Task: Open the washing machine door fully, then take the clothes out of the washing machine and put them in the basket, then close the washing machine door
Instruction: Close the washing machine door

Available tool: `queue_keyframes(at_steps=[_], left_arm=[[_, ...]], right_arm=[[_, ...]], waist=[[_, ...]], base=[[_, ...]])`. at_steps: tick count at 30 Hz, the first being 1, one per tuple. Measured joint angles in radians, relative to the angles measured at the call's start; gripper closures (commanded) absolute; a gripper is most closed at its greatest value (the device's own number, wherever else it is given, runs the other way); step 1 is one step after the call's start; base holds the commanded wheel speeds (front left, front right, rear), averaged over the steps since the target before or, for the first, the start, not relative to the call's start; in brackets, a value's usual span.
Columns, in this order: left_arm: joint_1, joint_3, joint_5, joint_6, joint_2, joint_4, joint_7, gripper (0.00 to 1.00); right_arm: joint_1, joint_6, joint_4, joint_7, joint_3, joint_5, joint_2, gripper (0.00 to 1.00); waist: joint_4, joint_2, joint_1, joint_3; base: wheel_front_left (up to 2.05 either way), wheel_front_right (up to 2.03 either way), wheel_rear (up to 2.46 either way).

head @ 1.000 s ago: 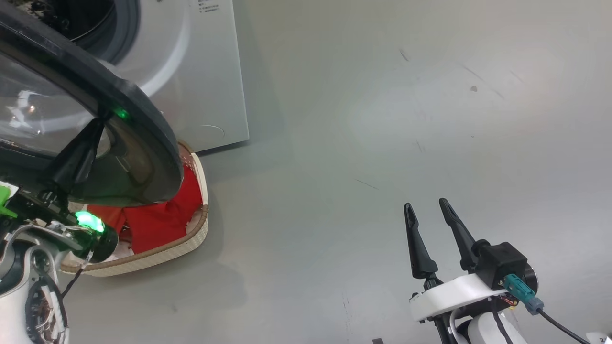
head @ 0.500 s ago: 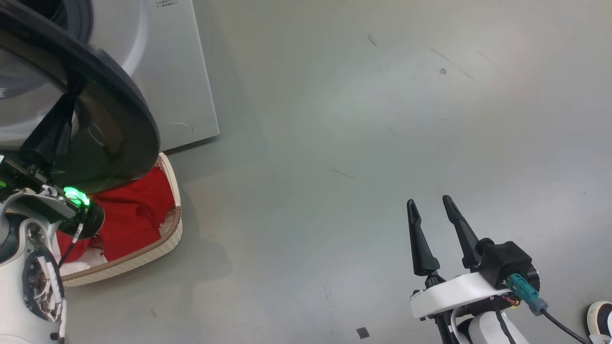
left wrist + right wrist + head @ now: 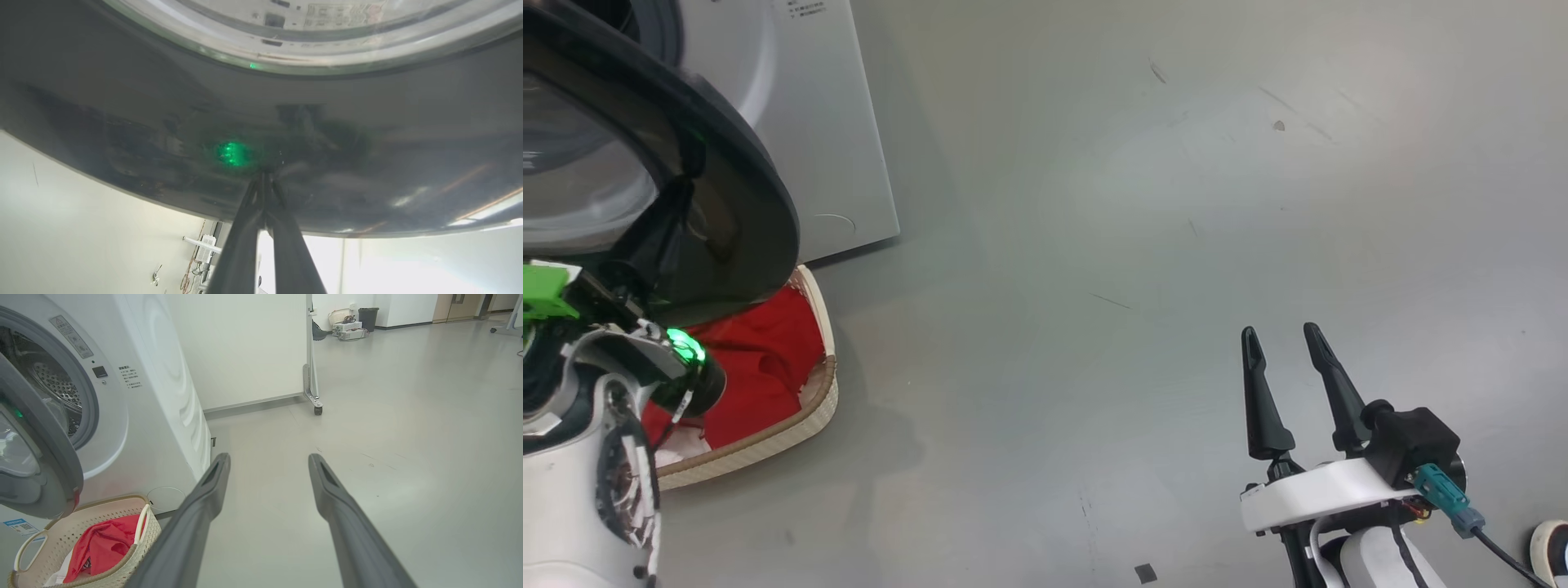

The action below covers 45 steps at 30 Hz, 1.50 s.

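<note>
The washing machine stands at the upper left, its round black-rimmed door swung out over the basket. My left gripper is shut, its joined fingertips touching the glossy black outer rim of the door; the left wrist view shows the left gripper pressed there. Red clothes lie in the cream basket, partly hidden under the door. My right gripper hangs open and empty over bare floor, far right of the machine. In the right wrist view the door stands part open before the steel drum, with basket, red clothes and right gripper.
Grey floor spreads wide to the right of the machine. A white partition on a caster stands behind the machine's right side. A bin and boxes sit far back by the wall.
The head camera swung, shifting the whole picture left. My left gripper stays shut against the door rim. The right gripper stays open and sits slightly further right.
</note>
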Motion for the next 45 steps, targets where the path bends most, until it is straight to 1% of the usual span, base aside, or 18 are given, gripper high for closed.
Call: queue_keyframes(at_steps=[3, 8, 12, 15, 17, 19, 21, 24, 27, 29, 30, 35, 39, 42, 43, 45], left_arm=[[0.019, -0.032, 0.04, -0.028, 0.0, 0.006, 0.024, 1.0], [0.08, -0.073, 0.045, -0.081, -0.011, 0.004, 0.068, 1.0], [0.117, -0.108, 0.075, -0.128, -0.013, -0.01, 0.086, 1.0], [0.15, -0.139, 0.137, -0.175, -0.003, -0.021, 0.089, 1.0], [0.18, -0.172, 0.207, -0.212, 0.019, -0.026, 0.087, 1.0], [0.212, -0.209, 0.283, -0.229, 0.047, -0.036, 0.083, 1.0], [0.245, -0.244, 0.35, -0.237, 0.064, -0.047, 0.076, 1.0], [0.287, -0.276, 0.429, -0.237, 0.068, -0.057, 0.044, 1.0], [0.321, -0.299, 0.49, -0.237, 0.072, -0.074, 0.007, 1.0], [0.341, -0.307, 0.512, -0.237, 0.073, -0.091, -0.023, 1.0], [0.351, -0.314, 0.549, -0.237, 0.077, -0.101, -0.043, 1.0], [0.398, -0.338, 0.704, -0.237, 0.135, -0.179, -0.156, 1.0], [0.417, -0.365, 0.834, -0.237, 0.176, -0.248, -0.269, 1.0], [0.45, -0.407, 0.938, -0.237, 0.212, -0.281, -0.343, 1.0], [0.474, -0.434, 0.997, -0.237, 0.228, -0.291, -0.391, 1.0], [0.493, -0.459, 1.056, -0.237, 0.245, -0.293, -0.439, 1.0]], right_arm=[[0.0, 0.0, -0.002, 0.0, -0.011, -0.003, 0.0, 0.0], [0.0, 0.0, 0.0, 0.0, -0.032, -0.025, 0.0, 0.0], [0.0, 0.0, 0.005, 0.0, -0.04, -0.048, 0.0, 0.0], [-0.001, 0.002, 0.018, 0.0, -0.04, -0.068, 0.0, 0.0], [-0.001, 0.009, 0.025, 0.0, -0.041, -0.073, -0.001, 0.0], [-0.001, 0.014, 0.028, 0.0, -0.042, -0.075, -0.004, 0.0], [-0.001, 0.02, 0.032, 0.0, -0.046, -0.078, -0.007, 0.0], [0.002, 0.022, 0.038, 0.0, -0.055, -0.08, -0.015, 0.0], [0.018, 0.023, 0.041, 0.0, -0.07, -0.08, -0.019, 0.0], [0.035, 0.024, 0.041, 0.0, -0.077, -0.08, -0.021, 0.0], [0.044, 0.024, 0.041, 0.0, -0.08, -0.08, -0.022, 0.0], [0.062, 0.032, 0.04, 0.0, -0.083, -0.081, -0.023, 0.0], [0.065, 0.037, 0.039, 0.0, -0.084, -0.086, -0.022, 0.0], [0.071, 0.044, 0.037, 0.0, -0.084, -0.089, -0.021, 0.0], [0.073, 0.045, 0.033, 0.0, -0.084, -0.091, -0.021, 0.0], [0.073, 0.045, 0.027, 0.0, -0.084, -0.092, -0.021, 0.0]], waist=[[0.017, 0.0, 0.0, -0.007], [0.058, 0.0, 0.0, -0.025], [0.1, 0.0, 0.0, -0.044], [0.135, 0.0, 0.0, -0.061], [0.159, 0.0, 0.0, -0.074], [0.184, 0.0, 0.0, -0.088], [0.209, 0.0, 0.0, -0.103], [0.248, 0.0, 0.0, -0.125], [0.288, 0.0, 0.0, -0.148], [0.315, 0.0, 0.0, -0.162], [0.329, 0.0, 0.0, -0.169], [0.395, 0.0, 0.0, -0.199], [0.44, 0.0, 0.0, -0.219], [0.468, 0.0, 0.0, -0.23], [0.484, 0.0, 0.0, -0.236], [0.497, 0.0, 0.0, -0.237]], base=[[0.0, 0.0, 0.0], [0.0, 0.0, 0.0], [0.0, 0.0, 0.0], [0.0, 0.0, 0.0], [0.0, 0.0, 0.0], [0.0, 0.0, 0.0], [0.0, 0.0, 0.0], [0.0, 0.0, 0.0], [0.0, 0.0, 0.0], [0.0, 0.0, 0.0], [0.0, 0.0, 0.0], [0.0, 0.0, 0.0], [0.0, 0.0, 0.0], [0.0, 0.0, 0.0], [0.0, 0.0, 0.0], [0.0, 0.0, 0.0]])
